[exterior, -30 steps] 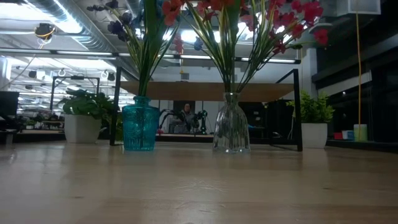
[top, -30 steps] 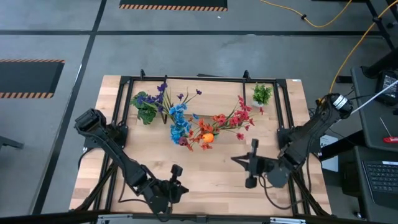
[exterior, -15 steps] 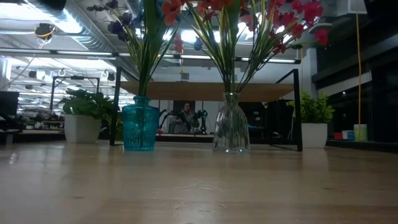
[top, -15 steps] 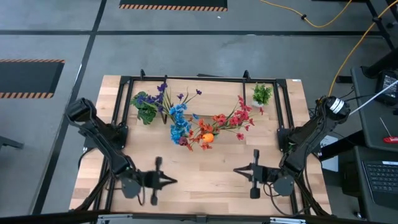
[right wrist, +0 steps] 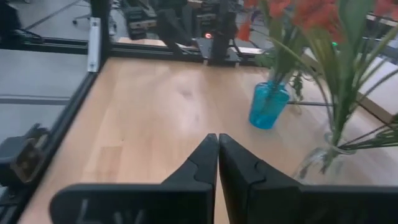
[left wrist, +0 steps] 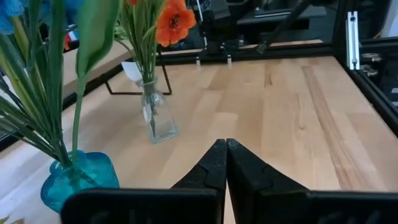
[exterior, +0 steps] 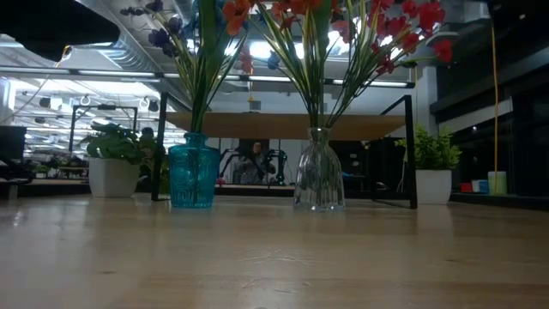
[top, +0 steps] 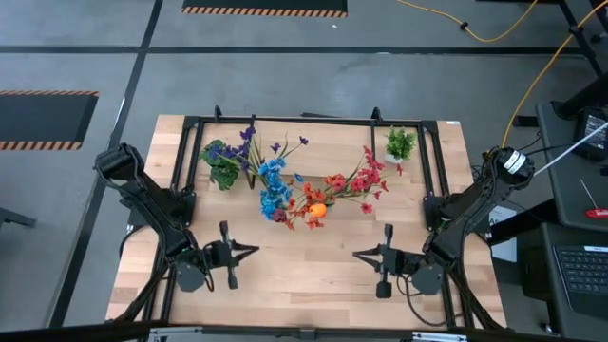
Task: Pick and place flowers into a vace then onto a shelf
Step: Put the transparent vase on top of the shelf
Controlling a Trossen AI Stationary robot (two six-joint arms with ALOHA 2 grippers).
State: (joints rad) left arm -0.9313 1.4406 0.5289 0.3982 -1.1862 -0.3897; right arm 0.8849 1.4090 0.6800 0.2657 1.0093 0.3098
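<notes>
Left claw [top: 249,251] closed and empty, right claw [top: 359,255] likewise, flowers [top: 318,195] upright in vases, green-stemmed, red-orange and blue-purple blooms

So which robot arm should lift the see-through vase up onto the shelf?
Probably the right. The clear vase stands nearer the right gripper than the left gripper. Both are shut, empty, near the front edge.

flowers [top: 304,190] mid table [top: 285,275]; both pincers near front edge.
</notes>
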